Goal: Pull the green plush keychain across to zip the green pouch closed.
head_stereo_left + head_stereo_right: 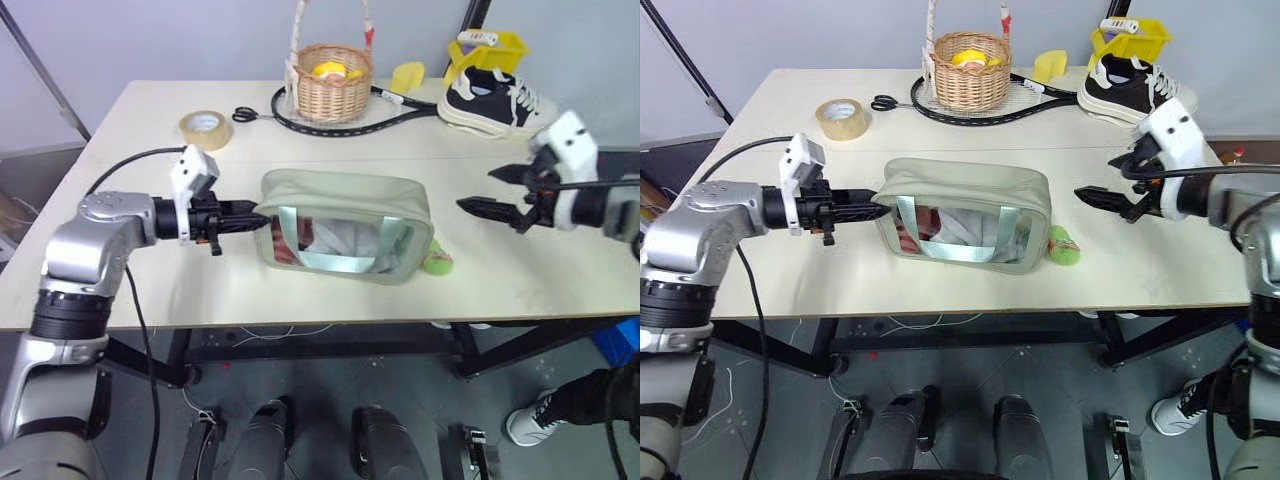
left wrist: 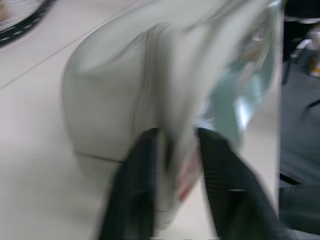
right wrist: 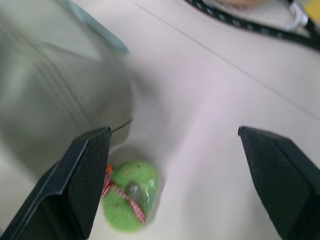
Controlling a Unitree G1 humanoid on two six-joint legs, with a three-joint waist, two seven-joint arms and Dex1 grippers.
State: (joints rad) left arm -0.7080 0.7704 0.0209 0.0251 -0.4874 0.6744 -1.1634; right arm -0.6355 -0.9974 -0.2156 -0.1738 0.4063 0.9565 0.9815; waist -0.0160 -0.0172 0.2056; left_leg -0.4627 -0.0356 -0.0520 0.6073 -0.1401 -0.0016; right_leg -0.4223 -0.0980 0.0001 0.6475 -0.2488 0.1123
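The pale green pouch point(image 1: 345, 200) lies mid-table with its clear window facing me. My left gripper point(image 1: 250, 217) is at the pouch's left end; in the left wrist view its fingers point(image 2: 145, 165) stand apart with the pouch's end edge point(image 2: 115, 90) between them. The green plush keychain point(image 1: 437, 263) lies on the table against the pouch's right end, with a red-checked ribbon on it point(image 3: 130, 195). My right gripper point(image 1: 477, 190) hovers open to the right of the pouch and above the keychain, its fingers point(image 3: 85, 170) wide apart and holding nothing.
At the back of the table point(image 1: 150, 270) stand a wicker basket point(image 1: 333, 85), a black racket point(image 1: 400, 112), scissors point(image 1: 245, 114) and a tape roll point(image 1: 205, 128). A sneaker point(image 1: 495, 100) and a yellow bin point(image 1: 490, 50) sit back right. A person's shoe point(image 1: 530, 420) is on the floor at right.
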